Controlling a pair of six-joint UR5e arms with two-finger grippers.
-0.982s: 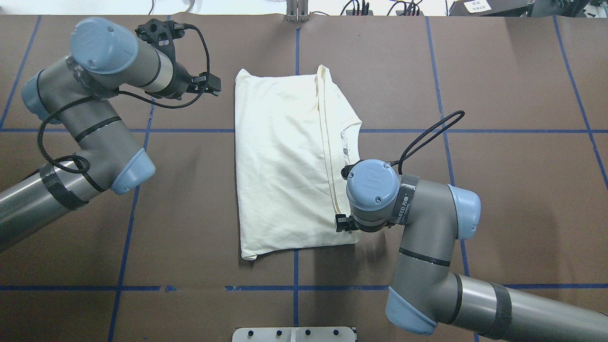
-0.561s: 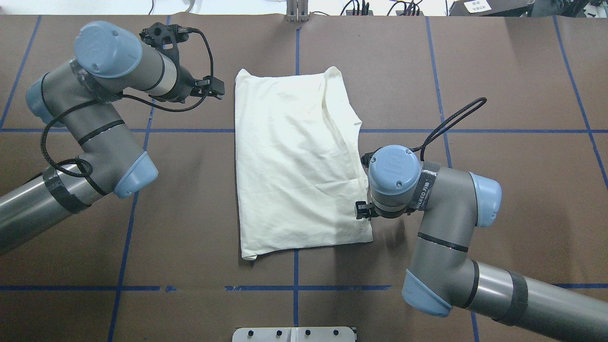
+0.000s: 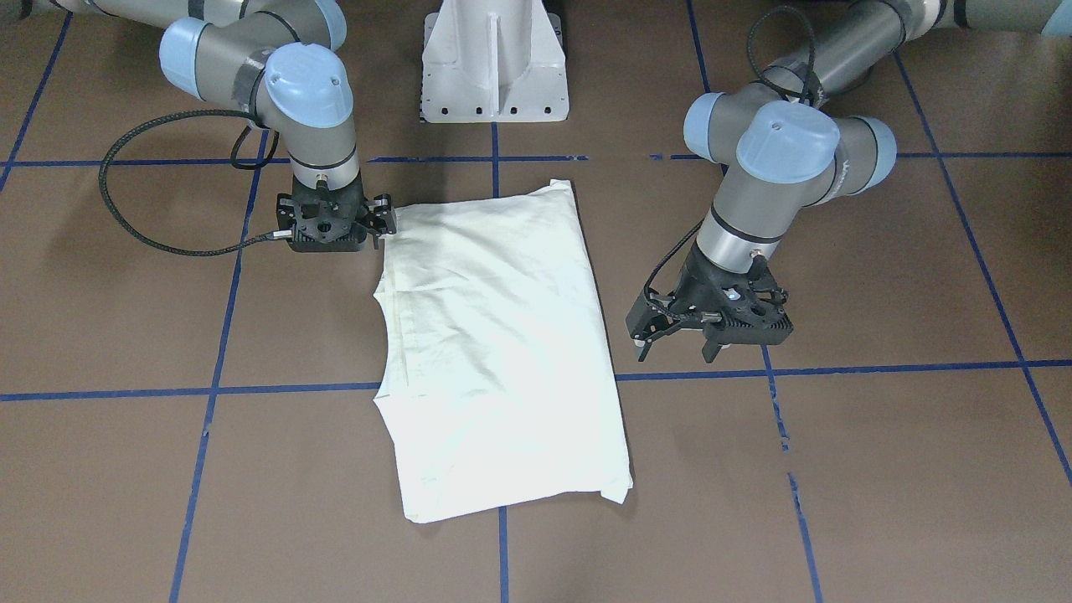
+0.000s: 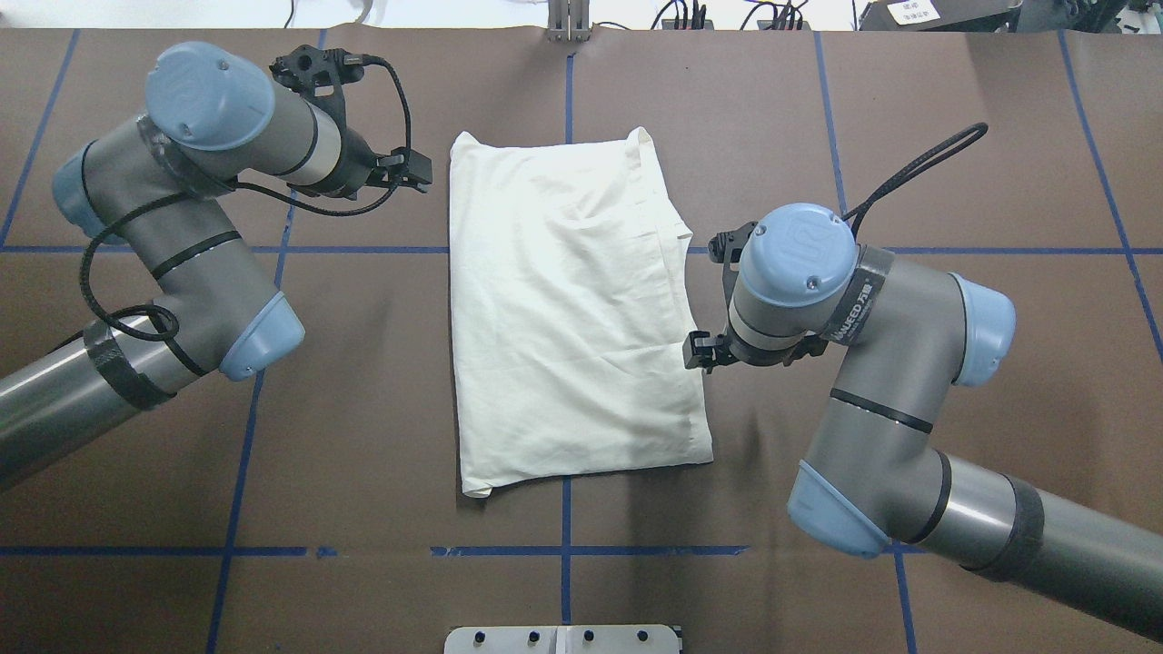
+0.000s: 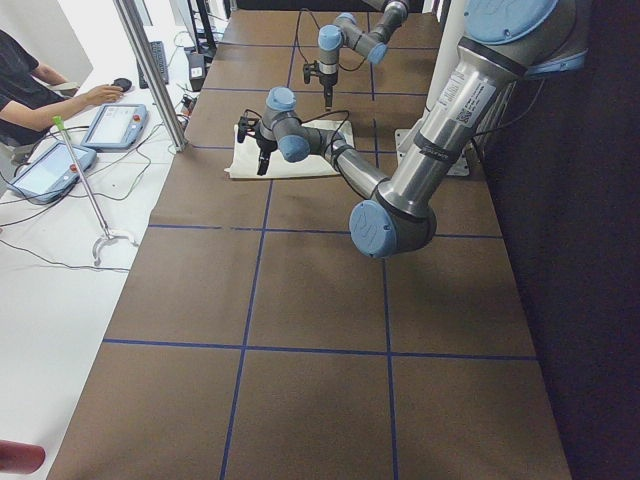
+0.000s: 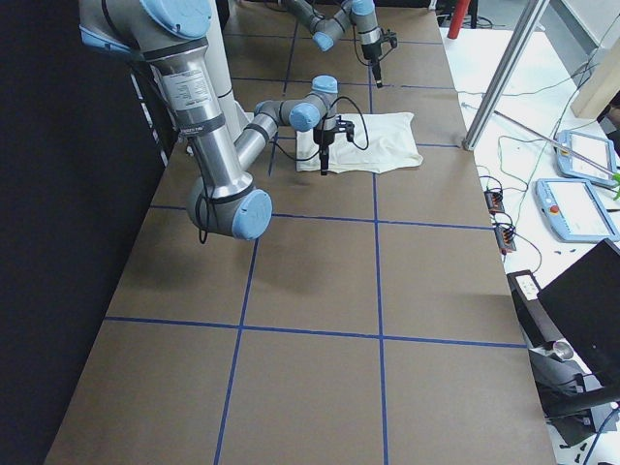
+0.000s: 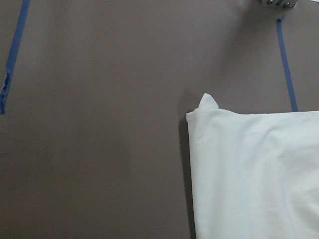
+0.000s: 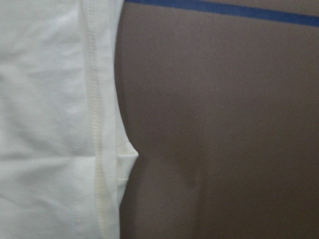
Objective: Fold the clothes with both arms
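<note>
Counter [image 4: 999,409]: two arms flank a folded shirt [image 4: 563,309].
Left arm [image 4: 182,263] hangs near the shirt's far corner, right arm [image 4: 881,363] just beside its opposite edge. The shirt lies flat at centre. Both jaws spread, empty.

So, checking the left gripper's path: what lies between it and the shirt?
Only bare brown table separates the left gripper from the shirt, seen in the front-facing view.

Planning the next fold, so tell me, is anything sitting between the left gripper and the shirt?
Nothing visible does. The left gripper, fingers apart, is just off the long edge of the shirt without touching it, and only a strip of brown table lies between them.
</note>
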